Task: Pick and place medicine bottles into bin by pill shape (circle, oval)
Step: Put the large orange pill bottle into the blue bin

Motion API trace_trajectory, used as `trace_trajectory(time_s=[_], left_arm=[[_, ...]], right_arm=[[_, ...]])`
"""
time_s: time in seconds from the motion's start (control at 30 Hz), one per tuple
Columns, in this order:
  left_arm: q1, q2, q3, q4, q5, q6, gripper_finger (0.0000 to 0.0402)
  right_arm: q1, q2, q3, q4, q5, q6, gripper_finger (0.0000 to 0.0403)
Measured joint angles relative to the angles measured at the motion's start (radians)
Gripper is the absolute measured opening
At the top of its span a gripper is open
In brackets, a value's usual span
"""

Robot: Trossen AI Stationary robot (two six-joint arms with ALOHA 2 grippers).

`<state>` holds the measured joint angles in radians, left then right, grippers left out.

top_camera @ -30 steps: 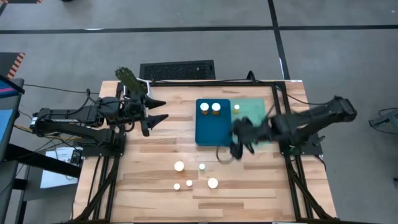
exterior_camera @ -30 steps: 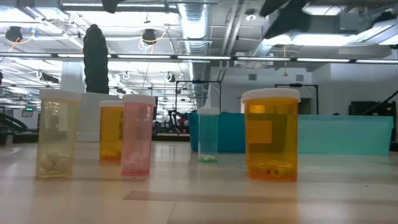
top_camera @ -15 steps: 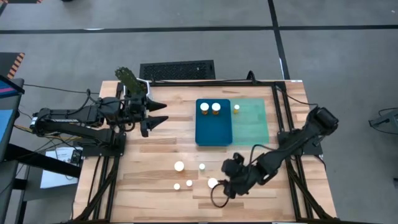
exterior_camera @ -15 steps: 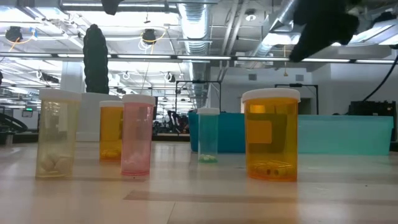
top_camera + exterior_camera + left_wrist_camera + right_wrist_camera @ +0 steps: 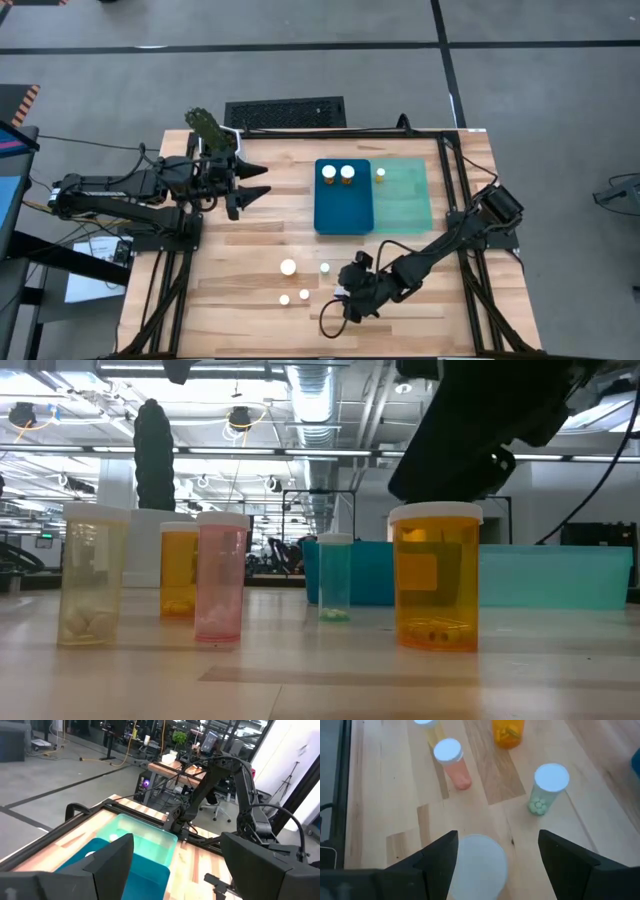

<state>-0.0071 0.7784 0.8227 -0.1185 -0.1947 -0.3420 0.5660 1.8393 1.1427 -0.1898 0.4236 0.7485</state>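
My right gripper (image 5: pixel 345 296) is open and hangs over a wide amber bottle (image 5: pixel 435 575) at the table's near middle. Its two fingers stand on either side of the bottle's white cap (image 5: pixel 477 865), just above it, without touching. Four other bottles stand upright on the wood nearby: a clear one (image 5: pixel 93 572), an orange one (image 5: pixel 180 570), a pink one (image 5: pixel 452 762) and a small greenish one (image 5: pixel 547 787). My left gripper (image 5: pixel 252 184) is open and empty, held above the table's far left.
A dark blue tray (image 5: pixel 343 210) holds two capped bottles at its far end. A light green tray (image 5: pixel 405 205) beside it holds one small bottle (image 5: pixel 380 174). Black frame rails run along both table sides.
My right gripper has swung from beside the trays toward the table's near edge and to the left. It has come down over the wide amber bottle. The bottles have stayed in place.
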Motion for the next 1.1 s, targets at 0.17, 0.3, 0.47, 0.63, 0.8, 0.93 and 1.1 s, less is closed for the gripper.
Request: trace_trajectory(time_s=[0.17, 0.3, 0.47, 0.63, 0.8, 0.93, 1.1], left_arm=[[0.000, 0.000, 0.000, -0.006, 0.000, 0.000, 0.0291], [0.000, 0.000, 0.000, -0.005, 0.000, 0.000, 0.0291], [0.000, 0.000, 0.000, -0.006, 0.007, -0.001, 0.0291], [0.000, 0.000, 0.000, -0.005, 0.007, -0.001, 0.0291], [0.000, 0.000, 0.000, -0.004, 0.006, -0.004, 0.0291], [0.000, 0.000, 0.000, -0.004, 0.006, -0.009, 0.0291], [0.000, 0.000, 0.000, -0.004, 0.006, -0.010, 0.0291]], right_arm=[[0.013, 0.000, 0.000, 0.011, -0.001, 0.008, 0.0286], [0.020, 0.000, 0.000, 0.010, -0.001, 0.021, 0.0286], [0.029, 0.029, 0.000, 0.014, 0.001, 0.037, 0.0286], [0.037, 0.067, 0.000, 0.041, -0.010, 0.048, 0.0286], [0.036, 0.065, 0.000, 0.041, -0.003, 0.062, 0.0286], [0.036, 0.058, 0.001, 0.041, 0.006, 0.064, 0.0286], [0.035, 0.059, 0.000, 0.031, 0.005, 0.075, 0.0279]])
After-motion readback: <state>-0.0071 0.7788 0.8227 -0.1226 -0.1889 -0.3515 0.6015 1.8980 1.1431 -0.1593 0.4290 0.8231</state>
